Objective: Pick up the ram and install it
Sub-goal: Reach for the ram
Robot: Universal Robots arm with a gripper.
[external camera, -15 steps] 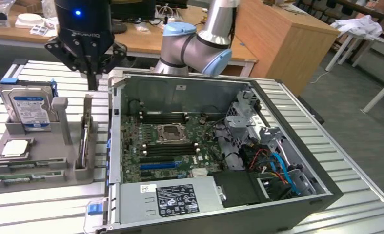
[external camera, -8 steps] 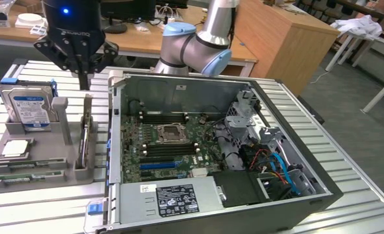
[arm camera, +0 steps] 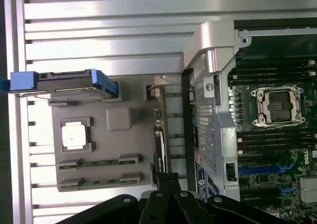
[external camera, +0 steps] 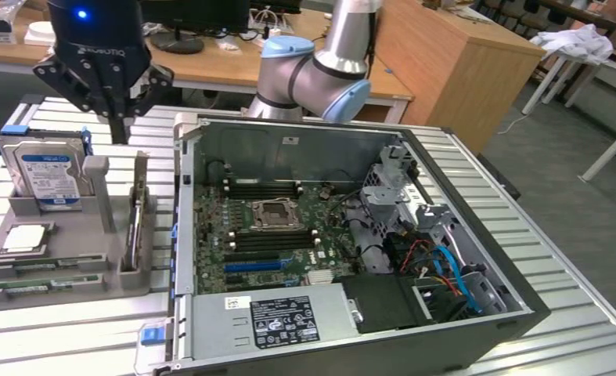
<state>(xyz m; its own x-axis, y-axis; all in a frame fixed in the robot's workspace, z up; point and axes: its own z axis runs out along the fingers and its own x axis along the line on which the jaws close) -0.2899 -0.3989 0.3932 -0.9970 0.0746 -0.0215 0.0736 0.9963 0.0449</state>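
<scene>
Two thin green ram sticks [external camera: 48, 267] stand on edge in slots at the near end of the grey tray [external camera: 99, 278]; in the wrist view the ram [arm camera: 96, 163] stands beside a second stick [arm camera: 99, 179]. My black gripper [external camera: 117, 117] hangs above the tray's far end, well clear of the ram, with its fingers shut on nothing. The fingertips [arm camera: 168, 178] are pressed together in the wrist view. The open computer case [external camera: 464, 329] holds the green motherboard [external camera: 286, 258], with black memory slots [external camera: 266, 189] beside the bare processor socket [external camera: 274, 211].
On the tray a silver blue-labelled hard drive [external camera: 47, 174] stands upright and a square processor chip [external camera: 26, 237] lies flat. A narrow dark board [external camera: 132, 227] stands on edge in the tray's slot nearest the case. The ribbed metal table [external camera: 558, 313] lies all around.
</scene>
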